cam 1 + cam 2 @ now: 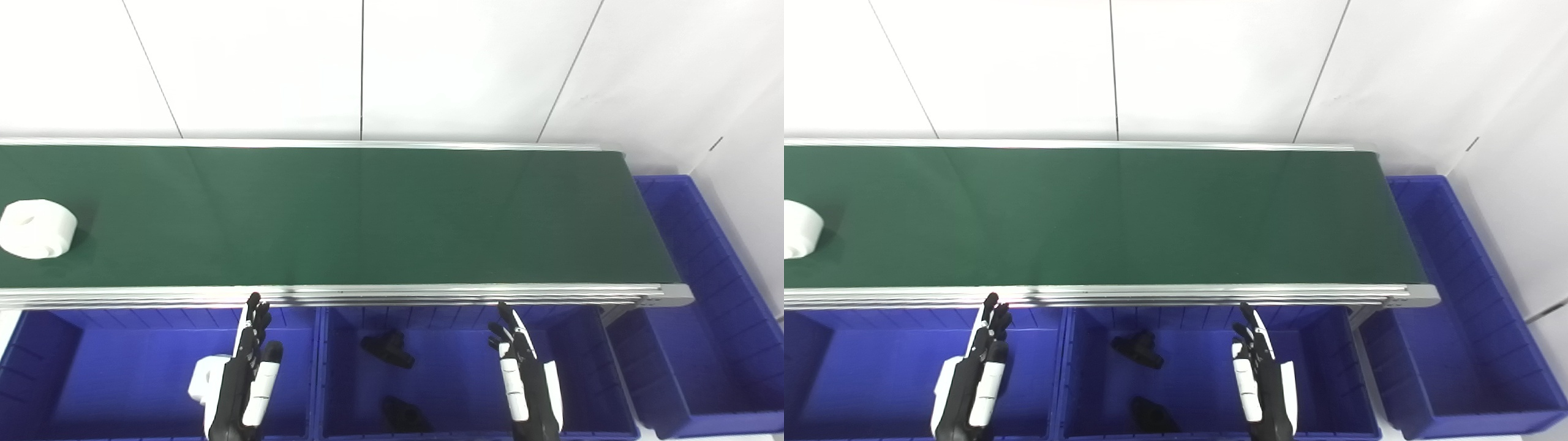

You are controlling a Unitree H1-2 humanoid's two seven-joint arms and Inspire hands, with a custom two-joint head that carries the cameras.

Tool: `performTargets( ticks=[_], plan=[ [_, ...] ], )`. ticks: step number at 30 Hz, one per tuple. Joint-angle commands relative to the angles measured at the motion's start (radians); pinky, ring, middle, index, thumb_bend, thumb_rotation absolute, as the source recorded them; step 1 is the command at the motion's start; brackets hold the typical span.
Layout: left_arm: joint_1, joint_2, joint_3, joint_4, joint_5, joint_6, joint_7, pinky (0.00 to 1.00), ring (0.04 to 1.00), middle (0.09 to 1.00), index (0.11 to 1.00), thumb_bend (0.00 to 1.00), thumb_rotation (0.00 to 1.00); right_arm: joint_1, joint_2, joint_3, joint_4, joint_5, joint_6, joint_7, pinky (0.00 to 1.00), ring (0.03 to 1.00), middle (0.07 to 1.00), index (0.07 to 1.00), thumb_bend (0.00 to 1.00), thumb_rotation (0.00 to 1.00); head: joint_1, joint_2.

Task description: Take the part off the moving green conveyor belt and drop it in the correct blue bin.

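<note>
A white, round part point(38, 229) with holes in its top lies on the green conveyor belt point(367, 214) at the far left; the right eye view shows only its edge point(799, 229). My left hand point(245, 380) hovers open over the left blue bin point(43, 373), fingers straight, pointing at the belt's near rail. Over the middle blue bin point(576, 373) my right hand point(527, 380) is also open and empty. Both hands are well short of the part.
A white part point(205, 376) lies in the left bin, partly behind my left hand. Two black parts point(387, 349) point(404, 416) lie in the middle bin. Another blue bin point(704, 306) stands past the belt's right end. A white wall is behind.
</note>
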Motion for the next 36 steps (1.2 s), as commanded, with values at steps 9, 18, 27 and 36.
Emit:
performTargets(
  ticks=[9,18,27,36],
  plan=[
    [-0.003,-0.006,-0.007,-0.014,-0.021,-0.035,0.002,1.0,0.975,0.972,1.0,0.67,0.93,-0.005,0.003,-0.004,-0.024,-0.016,-0.05,-0.002,0.84,0.879,0.952,0.921,0.59,1.0,0.007,0.002],
    [-0.006,-0.009,-0.014,-0.005,-0.016,-0.047,0.005,1.0,0.975,0.972,1.0,0.67,0.93,-0.006,-0.008,-0.007,-0.023,-0.003,-0.052,0.008,0.85,0.887,0.958,0.931,0.58,1.0,0.023,-0.005],
    [-0.012,-0.026,-0.031,0.042,0.004,-0.086,0.02,1.0,0.968,0.965,1.0,0.66,0.91,-0.012,-0.025,-0.025,0.004,0.007,-0.059,0.006,0.87,0.9,0.968,0.944,0.53,1.0,0.142,-0.057],
    [-0.03,-0.037,-0.044,0.09,0.042,-0.126,0.046,0.93,0.94,0.947,0.995,0.6,0.87,-0.034,-0.054,-0.024,0.051,0.021,-0.073,-0.008,0.89,0.923,0.982,0.949,0.5,1.0,0.193,-0.095]
  ],
)
